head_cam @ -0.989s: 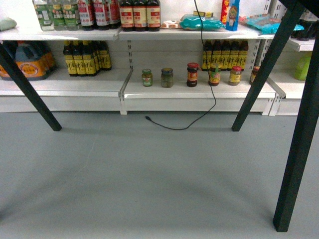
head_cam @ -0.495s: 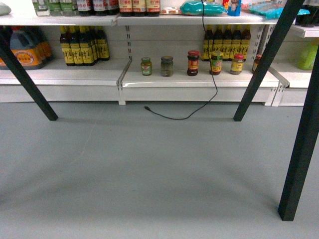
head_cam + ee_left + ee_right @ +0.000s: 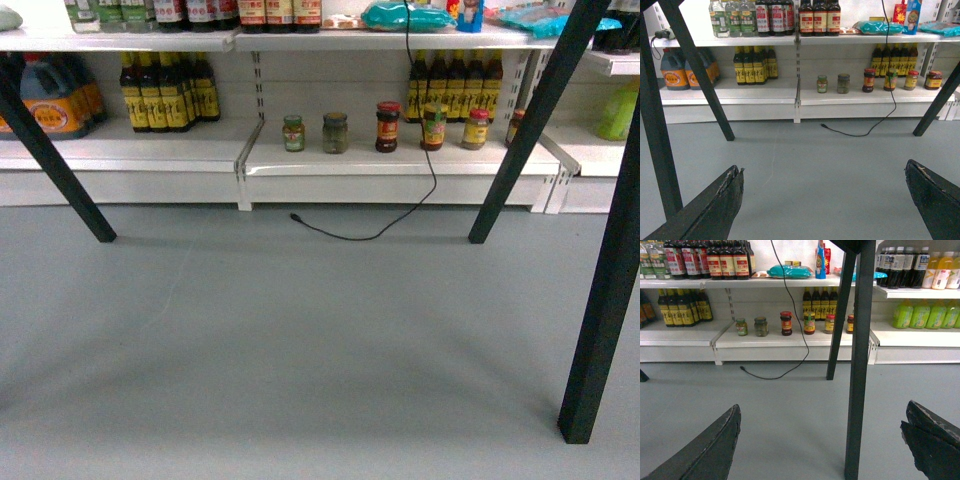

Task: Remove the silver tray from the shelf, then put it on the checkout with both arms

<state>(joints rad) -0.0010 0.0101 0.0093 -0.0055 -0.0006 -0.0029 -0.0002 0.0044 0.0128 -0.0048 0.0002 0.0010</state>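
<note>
The silver tray shows in no view, and the checkout is out of view too. White shelf boards (image 3: 400, 160) run along the far wall, holding dark sauce bottles (image 3: 165, 92) and small jars (image 3: 335, 132). My left gripper (image 3: 823, 167) hangs open over bare grey floor, with its two black fingers at the lower corners of the left wrist view. My right gripper (image 3: 822, 410) is open as well, nothing between its fingers, and a black post (image 3: 860, 360) stands on the floor beyond it. Neither gripper appears in the head view.
Slanted black legs (image 3: 55, 165) (image 3: 530, 125) and a thick black post (image 3: 600, 300) stand on the grey floor (image 3: 300, 340). A black cable (image 3: 400, 200) hangs from the upper shelf and trails onto the floor. Orange oil jugs (image 3: 45, 95) sit at far left.
From one second to half a second ago the shelves slid slightly upward in the head view. Nothing has moved since then.
</note>
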